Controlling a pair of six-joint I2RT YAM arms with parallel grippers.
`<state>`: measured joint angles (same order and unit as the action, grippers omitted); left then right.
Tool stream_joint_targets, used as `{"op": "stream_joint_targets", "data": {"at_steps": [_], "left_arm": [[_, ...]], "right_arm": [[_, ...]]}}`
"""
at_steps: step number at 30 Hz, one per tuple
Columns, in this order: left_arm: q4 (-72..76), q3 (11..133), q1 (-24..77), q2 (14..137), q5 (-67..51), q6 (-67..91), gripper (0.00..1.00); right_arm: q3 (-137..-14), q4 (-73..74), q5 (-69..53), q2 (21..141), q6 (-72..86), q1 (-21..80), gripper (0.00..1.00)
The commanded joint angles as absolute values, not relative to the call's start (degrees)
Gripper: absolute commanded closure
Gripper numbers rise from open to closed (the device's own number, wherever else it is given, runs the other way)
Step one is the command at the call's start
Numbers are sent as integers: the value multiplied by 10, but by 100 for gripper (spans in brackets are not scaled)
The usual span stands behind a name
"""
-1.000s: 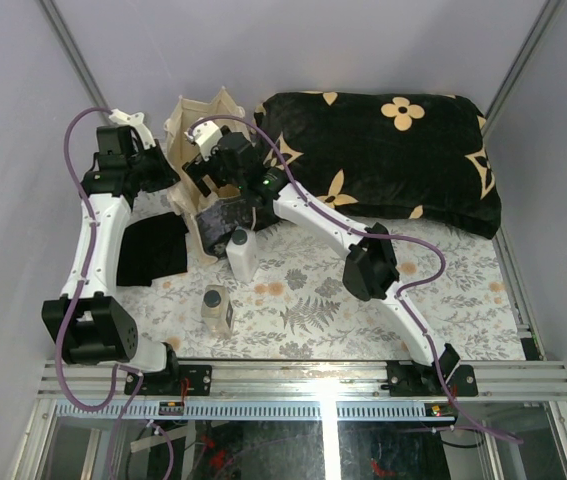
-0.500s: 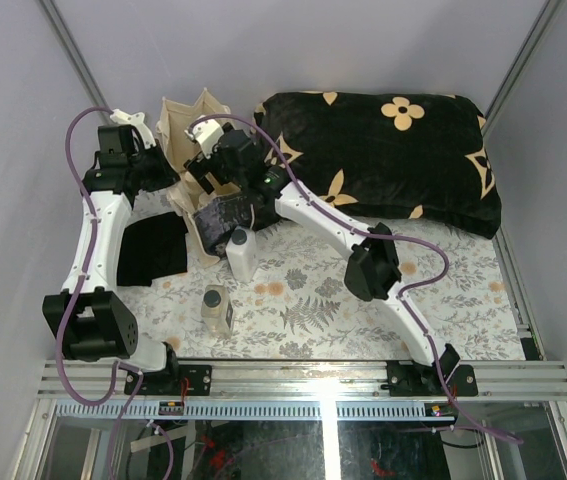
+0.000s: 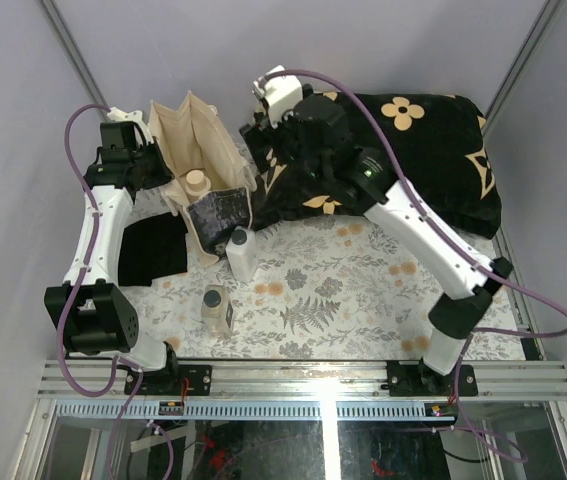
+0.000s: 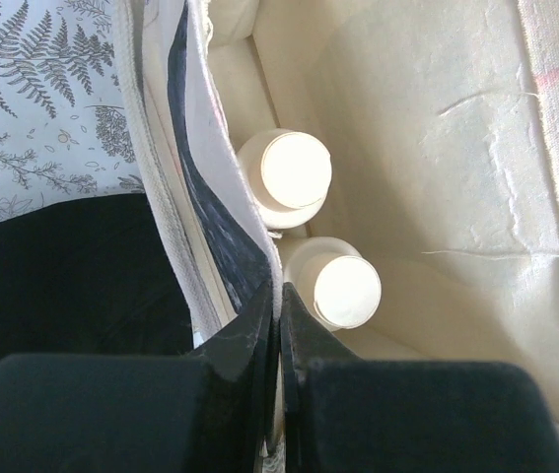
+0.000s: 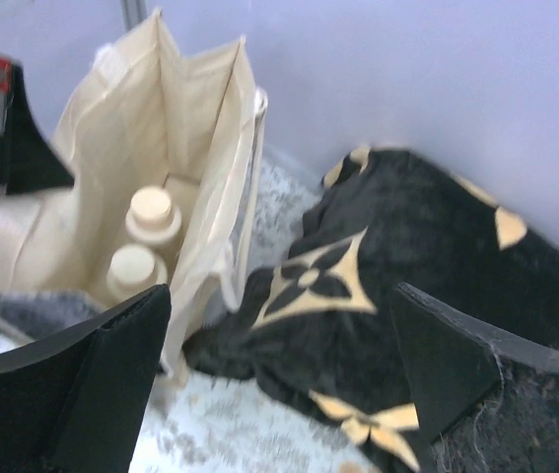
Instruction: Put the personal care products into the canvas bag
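The cream canvas bag (image 3: 225,165) stands open at the back left, its dark printed panel facing front. Two round beige bottles stand inside it, seen in the left wrist view (image 4: 296,169) (image 4: 346,292) and the right wrist view (image 5: 153,212); the top view shows one (image 3: 196,182). My left gripper (image 4: 279,301) is shut on the bag's left wall (image 3: 160,172). My right gripper (image 5: 279,345) is open and empty, above the cushion's left end beside the bag (image 3: 268,158). The white flat-sided bottle (image 3: 243,251) and the tan squarish bottle (image 3: 217,308) stand on the table in front of the bag.
A black cushion with tan flower pattern (image 3: 403,170) fills the back right. A flat black cloth (image 3: 153,250) lies left of the bottles, under the left arm. The floral table cover (image 3: 363,290) spreads to the front and right. Grey walls close in the back and sides.
My right gripper has come up out of the bag and swung right over the cushion. The bag's mouth now stands wide open with a beige bottle showing. The left gripper has kept its hold.
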<state>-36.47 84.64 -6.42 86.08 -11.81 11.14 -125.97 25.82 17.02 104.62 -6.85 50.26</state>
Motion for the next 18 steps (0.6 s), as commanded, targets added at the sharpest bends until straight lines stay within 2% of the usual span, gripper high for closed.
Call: {"op": "stream_joint_targets", "data": {"at_steps": [1,8,18], "left_arm": [[-365,859,-69,868,-84,115,100],[-364,865,-74,872,-78,121,100],[-354,856,-73,862,-81,120,100]], "right_arm": [[-1136,367,115,1008,-9,509,0],[-1012,354,81,956,77,522,0],[-1019,332,38,970,317,522,0]]}}
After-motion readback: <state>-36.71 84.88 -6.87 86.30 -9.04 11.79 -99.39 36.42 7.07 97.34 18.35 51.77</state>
